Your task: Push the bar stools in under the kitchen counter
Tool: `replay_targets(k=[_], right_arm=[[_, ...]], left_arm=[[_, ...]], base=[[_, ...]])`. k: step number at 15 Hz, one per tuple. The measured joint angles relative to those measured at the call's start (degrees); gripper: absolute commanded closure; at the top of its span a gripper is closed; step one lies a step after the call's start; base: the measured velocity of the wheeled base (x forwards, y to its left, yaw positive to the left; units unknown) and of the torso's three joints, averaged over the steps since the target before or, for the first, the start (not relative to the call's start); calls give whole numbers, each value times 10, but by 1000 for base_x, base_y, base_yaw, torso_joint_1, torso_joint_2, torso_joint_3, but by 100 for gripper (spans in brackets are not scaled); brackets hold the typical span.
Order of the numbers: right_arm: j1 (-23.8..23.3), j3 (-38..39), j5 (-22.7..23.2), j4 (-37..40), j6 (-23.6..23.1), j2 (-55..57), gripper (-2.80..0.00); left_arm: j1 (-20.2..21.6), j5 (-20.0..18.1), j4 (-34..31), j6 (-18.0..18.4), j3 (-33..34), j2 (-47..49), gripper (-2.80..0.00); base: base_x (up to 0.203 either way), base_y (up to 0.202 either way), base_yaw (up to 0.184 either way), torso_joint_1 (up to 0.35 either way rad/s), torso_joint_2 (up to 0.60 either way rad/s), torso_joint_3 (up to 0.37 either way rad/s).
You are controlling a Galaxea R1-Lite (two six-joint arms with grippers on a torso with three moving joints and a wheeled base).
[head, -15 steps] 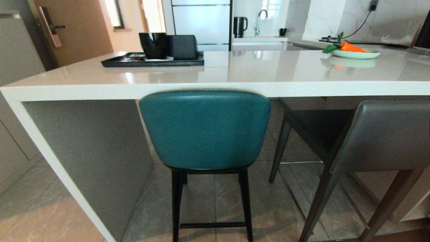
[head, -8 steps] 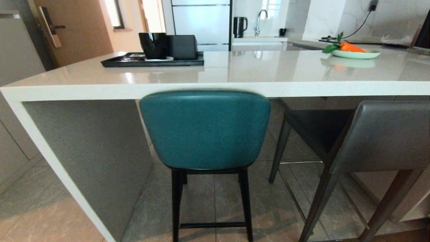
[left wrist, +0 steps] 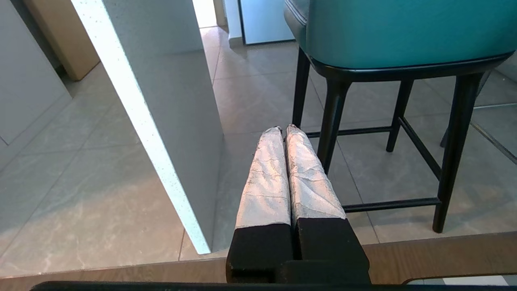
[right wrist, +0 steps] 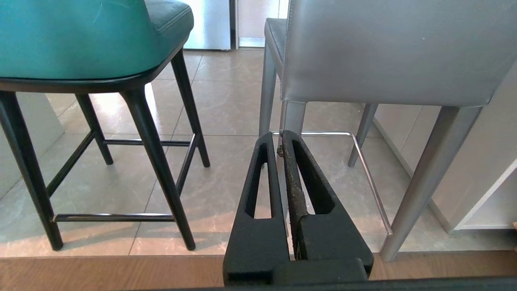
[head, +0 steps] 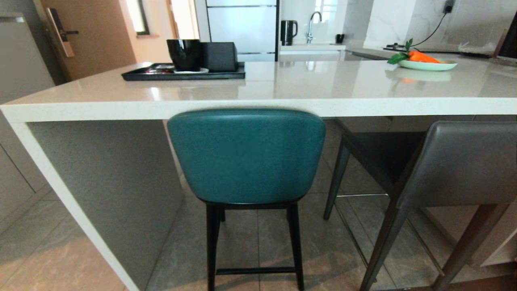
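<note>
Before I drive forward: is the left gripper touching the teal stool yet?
Apart. In the left wrist view the left gripper, jaws shut, hangs short of the teal stool, with bare floor tiles showing between its tips and the stool's black legs.

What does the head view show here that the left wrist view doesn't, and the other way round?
Only the head view shows the counter top with its black tray and plate, plus the grey stool. Only the left wrist view shows the left tool, shut and well above the floor, holding nothing. Both show the teal stool and the counter's side panel.
</note>
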State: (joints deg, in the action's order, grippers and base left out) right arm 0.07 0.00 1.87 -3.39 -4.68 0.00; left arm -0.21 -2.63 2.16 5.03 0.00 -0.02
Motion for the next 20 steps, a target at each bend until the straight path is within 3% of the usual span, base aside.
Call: replay_targets(k=[11,16,20], right_arm=[[0,0,-1,1,3,0,0],[0,0,-14,-1,33,0,0],[0,0,-16,-1,34,0,0]], left_arm=[[0,3,0,-16,0,0,0],[0,5,0,-20,0,0,0],[0,5,0,-20,0,0,0]], base=[[0,0,0,0,0,0],[0,0,0,0,0,0],[-161,0,0,6,2,-3]])
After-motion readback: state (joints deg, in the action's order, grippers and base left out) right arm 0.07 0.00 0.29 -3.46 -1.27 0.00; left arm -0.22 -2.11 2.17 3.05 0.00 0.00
